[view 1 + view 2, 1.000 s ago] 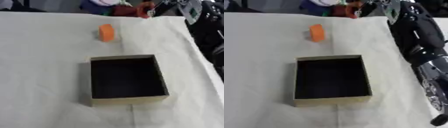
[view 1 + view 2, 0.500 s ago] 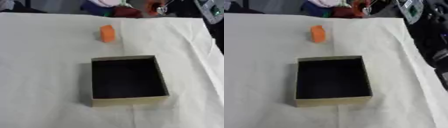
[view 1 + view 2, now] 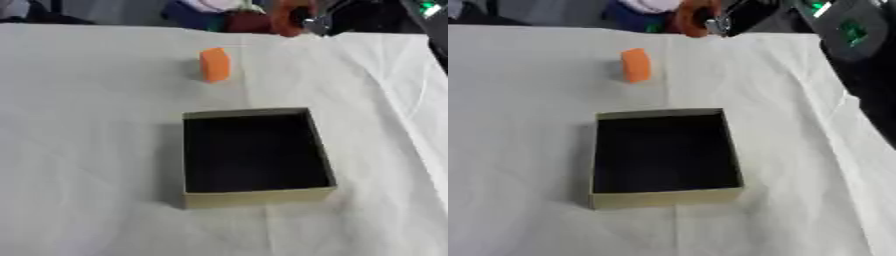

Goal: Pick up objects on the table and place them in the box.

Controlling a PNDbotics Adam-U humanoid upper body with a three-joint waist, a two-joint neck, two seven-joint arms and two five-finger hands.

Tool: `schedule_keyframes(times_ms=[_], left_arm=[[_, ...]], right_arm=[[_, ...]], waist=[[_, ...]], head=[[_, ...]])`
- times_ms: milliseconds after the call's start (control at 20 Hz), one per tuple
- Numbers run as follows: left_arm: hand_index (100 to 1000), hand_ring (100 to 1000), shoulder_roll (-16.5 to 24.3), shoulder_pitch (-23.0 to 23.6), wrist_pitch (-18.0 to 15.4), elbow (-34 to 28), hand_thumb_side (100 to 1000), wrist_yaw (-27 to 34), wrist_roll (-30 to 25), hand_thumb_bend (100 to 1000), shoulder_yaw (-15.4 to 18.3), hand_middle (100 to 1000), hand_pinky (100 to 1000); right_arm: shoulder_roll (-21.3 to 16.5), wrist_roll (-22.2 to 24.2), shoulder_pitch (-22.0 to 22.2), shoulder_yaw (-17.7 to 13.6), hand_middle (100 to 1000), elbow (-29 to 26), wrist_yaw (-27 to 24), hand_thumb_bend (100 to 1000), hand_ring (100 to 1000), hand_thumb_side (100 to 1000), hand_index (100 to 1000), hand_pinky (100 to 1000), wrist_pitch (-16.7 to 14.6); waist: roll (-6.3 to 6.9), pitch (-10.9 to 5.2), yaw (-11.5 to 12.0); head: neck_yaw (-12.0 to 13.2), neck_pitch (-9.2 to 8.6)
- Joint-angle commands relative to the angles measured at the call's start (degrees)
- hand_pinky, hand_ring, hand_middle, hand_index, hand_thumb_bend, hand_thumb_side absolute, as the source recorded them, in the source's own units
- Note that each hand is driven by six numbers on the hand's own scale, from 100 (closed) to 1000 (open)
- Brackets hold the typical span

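Observation:
A small orange block stands upright on the white cloth, at the far side of the table. Nearer to me sits an open tan cardboard box with a dark inside and nothing showing in it. The block lies apart from the box, a little beyond its far left corner. Only my right hand shows. A black part of my right arm, with green lights on it, hangs at the upper right, off the table.
The white cloth covers the whole table, with a few wrinkles on the right. Beyond the far edge lies clutter: a red-orange thing, a blue thing and a white thing. The table's right edge drops off into dark.
My right arm, which ran down the right side of the right eye view a second ago, has drawn back up and out to the upper right. Block and box have not moved.

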Motion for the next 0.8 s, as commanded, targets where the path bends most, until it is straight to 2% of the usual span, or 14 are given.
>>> schedule_keyframes(times_ms=[50,350,800], left_arm=[[776,575,1.6,-0.6,0.0,-0.8,717,0.0,-0.2,100,0.4,651,583],[776,575,1.6,-0.4,0.1,-0.8,718,0.0,-0.2,100,0.4,651,583],[775,575,1.5,-0.2,0.2,-0.8,720,-0.1,-0.2,100,0.5,651,582]], right_arm=[[-1.2,0.0,-0.3,1.2,507,-4.9,-0.7,100,706,100,635,766,0.5],[0.5,0.3,2.6,4.1,510,-7.2,-1.0,100,707,100,637,768,-1.5],[1.5,-3.1,8.1,5.7,508,-6.8,2.1,100,705,100,636,766,-4.9]], waist=[[0.36,-1.43,-0.3],[0.5,-1.56,-1.3],[0.49,-1.79,-1.8]], head=[[0.3,0.63],[1.4,1.02],[1.6,1.47]])
